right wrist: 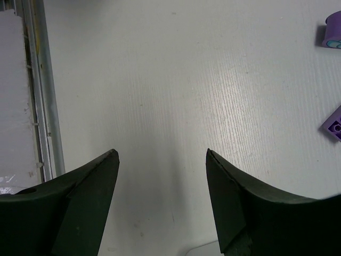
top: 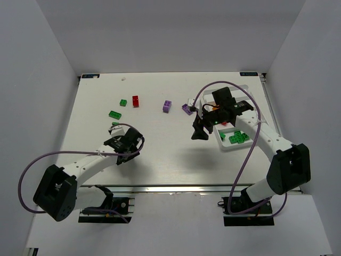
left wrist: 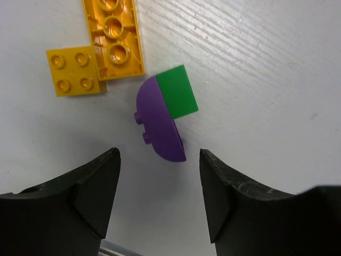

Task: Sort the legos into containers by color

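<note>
Closest to us, in the left wrist view, are the black fingers [left wrist: 90,197] of the left gripper [left wrist: 160,157]. Its jaws stand wide with nothing between them. Just past the fingertips, on the white counter [left wrist: 256,69], a purple rounded piece [left wrist: 157,128] lies on its side with two studs showing, and a green block [left wrist: 177,92] touches its flat end. Beyond that pair we see an orange plate [left wrist: 114,40] turned underside up, with a yellow square brick [left wrist: 72,71] touching its edge. All of this sits well to the left of the tray [top: 230,149] (in the top view the left arm's wrist hides these pieces).

The right gripper [right wrist: 161,156] hangs just left of the tray, over the counter, and its jaws are likewise wide and empty. In its wrist view a purple round piece [right wrist: 333,32] and a purple corner [right wrist: 333,124] peek in at the right edge.

Inside the tray, at its near end, lie a few green legos [top: 238,138]. The right arm [top: 250,125] covers much of the tray, so we cannot tell which compartment holds them. Left of the tray's far end, loose on the counter, a purple brick [top: 187,109] lies nearest it. Next come a second purple brick [top: 167,106] and a red brick [top: 135,101]. Farthest from the tray are a green brick [top: 123,102] and a second green brick [top: 114,113].
</note>
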You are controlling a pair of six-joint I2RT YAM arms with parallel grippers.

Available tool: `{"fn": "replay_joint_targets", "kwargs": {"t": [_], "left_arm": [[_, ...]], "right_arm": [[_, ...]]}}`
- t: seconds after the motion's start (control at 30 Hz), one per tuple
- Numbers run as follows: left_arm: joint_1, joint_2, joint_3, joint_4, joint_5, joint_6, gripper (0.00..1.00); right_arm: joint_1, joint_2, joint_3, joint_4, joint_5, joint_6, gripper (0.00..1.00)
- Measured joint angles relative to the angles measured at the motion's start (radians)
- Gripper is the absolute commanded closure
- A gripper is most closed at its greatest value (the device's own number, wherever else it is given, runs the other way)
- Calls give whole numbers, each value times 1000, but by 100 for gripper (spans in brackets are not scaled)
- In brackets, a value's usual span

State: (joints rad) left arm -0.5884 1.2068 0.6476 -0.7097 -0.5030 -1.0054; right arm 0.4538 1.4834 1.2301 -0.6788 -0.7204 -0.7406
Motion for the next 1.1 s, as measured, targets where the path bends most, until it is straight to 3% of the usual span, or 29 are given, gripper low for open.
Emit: {"fn": "replay_joint_targets", "kwargs": {"t": [0.73, 0.9, 1.03, 1.1], "left_arm": [[66, 114, -64, 215, -18, 133, 46], [70, 106, -79, 251, -26, 142, 63], [71, 77, -85, 250, -8, 153, 83], [72, 45, -86, 253, 24, 163, 87]], "right_arm": [[0, -2, 0, 0, 1, 0, 28], [0, -2, 0, 0, 1, 0, 28], [0, -2, 0, 0, 1, 2, 28], [0, -2, 0, 4, 6, 20, 27]]}}
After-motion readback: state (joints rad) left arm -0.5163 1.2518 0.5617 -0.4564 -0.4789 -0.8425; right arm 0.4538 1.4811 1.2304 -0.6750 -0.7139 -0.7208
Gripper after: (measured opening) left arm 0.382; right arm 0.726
